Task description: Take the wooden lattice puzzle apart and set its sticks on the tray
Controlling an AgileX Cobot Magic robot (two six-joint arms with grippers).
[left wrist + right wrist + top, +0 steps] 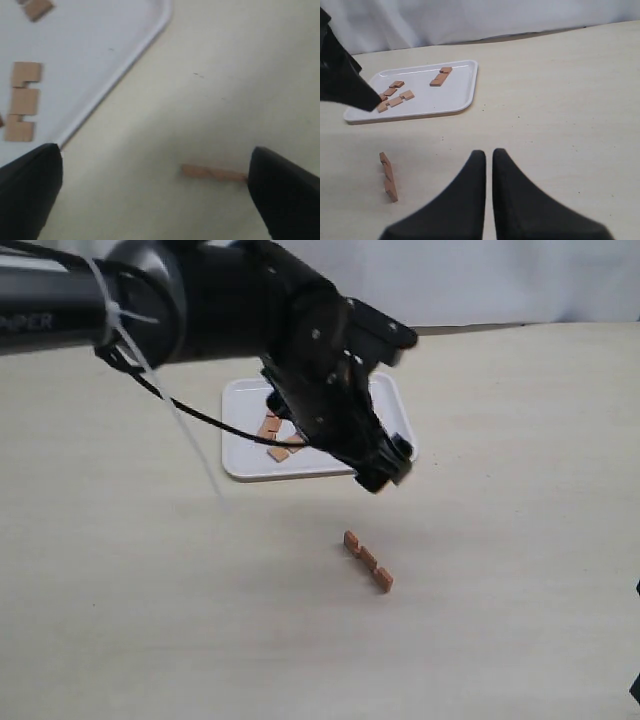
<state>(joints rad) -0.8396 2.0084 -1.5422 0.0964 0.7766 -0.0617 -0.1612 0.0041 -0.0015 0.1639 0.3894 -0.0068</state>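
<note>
1. Exterior view: the left claw (385, 468) hangs in the air on its black arm (200, 295), tip pointing down, and shows in front of the near right corner of the tray (240, 462). From this angle I cannot tell how wide its jaws stand. The white tray sits on the pale table (150, 620) and holds several reddish-brown sticks (272, 428), partly hidden behind the arm. One loose stick (367, 561) lies on the bare table, apart from the tray on the side nearer the camera, with its notches showing.

2. Left wrist view: the left claw (152, 165) is spread wide and holds nothing, its two dark fingers (32, 192) at opposite edges of the picture. The loose stick (212, 173) lies on the table between them, close to one finger and blurred. A rounded corner of the tray (100, 45) is in sight, with a notched stick (22, 102) lying flat inside it and part of another (37, 7) at the picture's edge.

3. Right wrist view: the right claw (488, 156) is drawn in, with only a thin slit between its fingers, and nothing is in it. It sits over bare table, well apart from the tray (445, 102). On the tray one stick (440, 76) lies alone. A cluster (395, 95) lies near the left arm (340, 75), which hides part of it. The loose stick (388, 176) lies on the table, off the tray.
</note>
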